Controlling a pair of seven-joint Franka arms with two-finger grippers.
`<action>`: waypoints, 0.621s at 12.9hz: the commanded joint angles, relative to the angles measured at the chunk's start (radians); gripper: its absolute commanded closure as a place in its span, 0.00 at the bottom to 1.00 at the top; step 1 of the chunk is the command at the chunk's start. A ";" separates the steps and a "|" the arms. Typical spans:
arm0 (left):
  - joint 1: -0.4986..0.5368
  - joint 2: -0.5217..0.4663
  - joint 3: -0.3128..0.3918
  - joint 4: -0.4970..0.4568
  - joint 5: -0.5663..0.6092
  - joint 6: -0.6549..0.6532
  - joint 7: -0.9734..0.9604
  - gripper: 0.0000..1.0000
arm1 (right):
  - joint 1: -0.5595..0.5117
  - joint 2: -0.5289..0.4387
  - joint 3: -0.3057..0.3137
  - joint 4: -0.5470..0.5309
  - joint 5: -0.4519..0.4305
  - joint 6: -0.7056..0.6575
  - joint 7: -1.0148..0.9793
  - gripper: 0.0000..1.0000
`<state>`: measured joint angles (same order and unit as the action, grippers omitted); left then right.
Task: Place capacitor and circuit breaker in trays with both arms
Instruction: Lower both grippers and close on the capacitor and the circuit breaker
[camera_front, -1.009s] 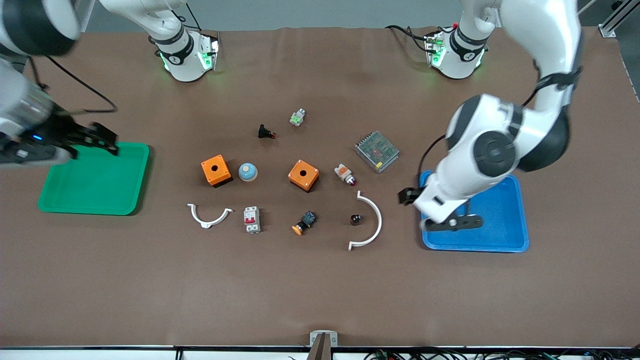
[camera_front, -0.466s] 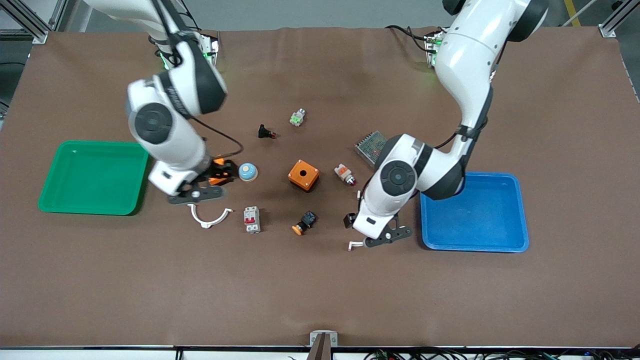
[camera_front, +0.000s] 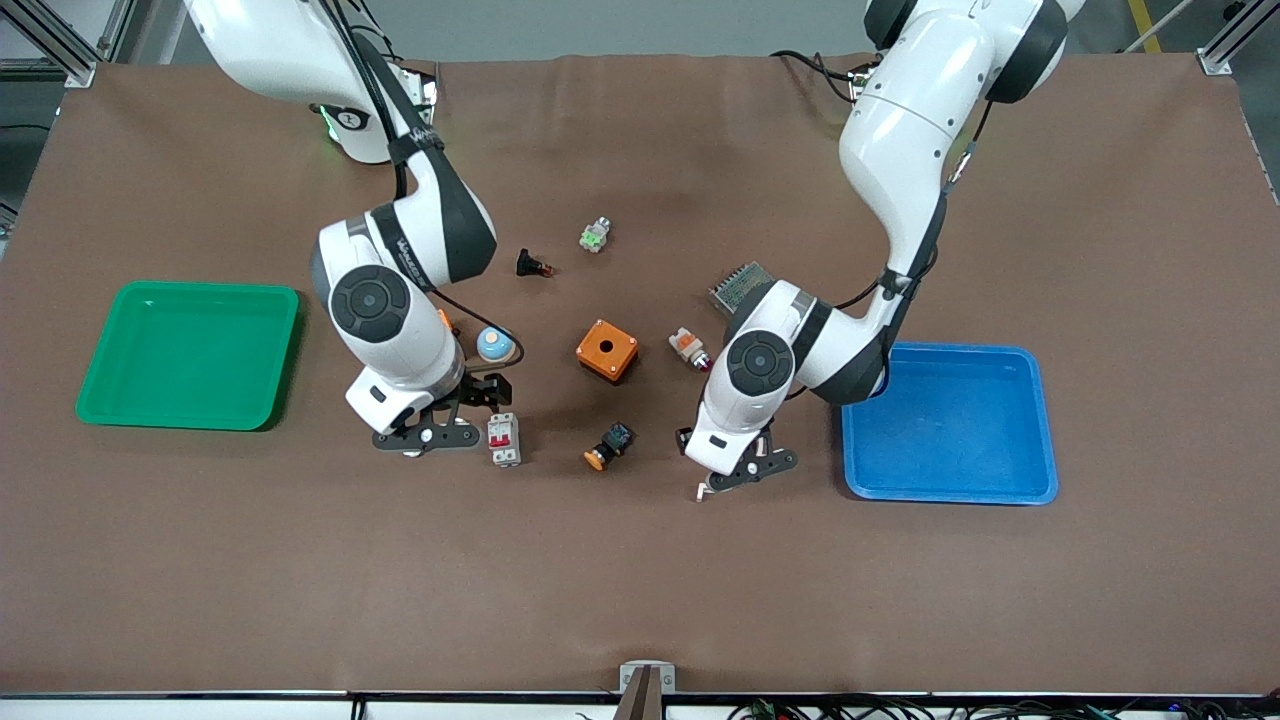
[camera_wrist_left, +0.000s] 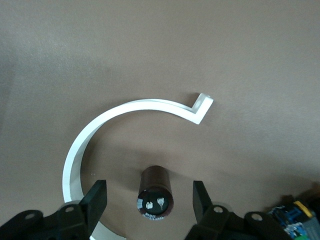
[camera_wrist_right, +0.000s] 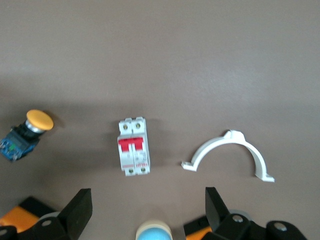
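The capacitor (camera_wrist_left: 155, 195), a stubby black cylinder, lies on the mat between the open fingers of my left gripper (camera_wrist_left: 148, 189), inside a white curved clip (camera_wrist_left: 100, 135). In the front view the left gripper (camera_front: 688, 440) and its wrist hide the capacitor. The circuit breaker (camera_front: 503, 439), white-grey with red levers, lies on the mat. My right gripper (camera_front: 487, 390) hovers open and empty just beside it, between it and a blue dome button (camera_front: 494, 343). The right wrist view shows the breaker (camera_wrist_right: 133, 146) ahead of the open right gripper (camera_wrist_right: 147, 195).
A green tray (camera_front: 100, 415) sits at the right arm's end, a blue tray (camera_front: 1045, 420) at the left arm's end. An orange box (camera_front: 607, 350), an orange-capped button (camera_front: 608, 446), a white-and-orange part (camera_front: 690, 348) and a mesh-topped unit (camera_front: 735, 285) lie mid-table.
Both arms swung in from over their trays to the middle. The right gripper now hovers by the circuit breaker. The left gripper came down around the capacitor.
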<state>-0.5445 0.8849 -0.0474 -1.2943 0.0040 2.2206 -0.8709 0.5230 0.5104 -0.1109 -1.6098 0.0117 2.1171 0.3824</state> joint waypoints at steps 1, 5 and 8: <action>-0.014 0.032 0.014 0.027 -0.006 0.007 -0.019 0.36 | 0.002 0.069 0.007 0.033 0.004 0.024 0.023 0.00; -0.020 0.043 0.008 0.027 -0.010 0.007 -0.023 0.40 | 0.023 0.141 0.007 0.031 0.065 0.102 0.021 0.00; -0.022 0.049 0.006 0.027 -0.012 0.011 -0.034 0.48 | 0.014 0.148 0.007 0.033 0.065 0.122 0.016 0.00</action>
<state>-0.5559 0.9163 -0.0480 -1.2933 0.0040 2.2243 -0.8877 0.5454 0.6485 -0.1035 -1.6058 0.0580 2.2401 0.3908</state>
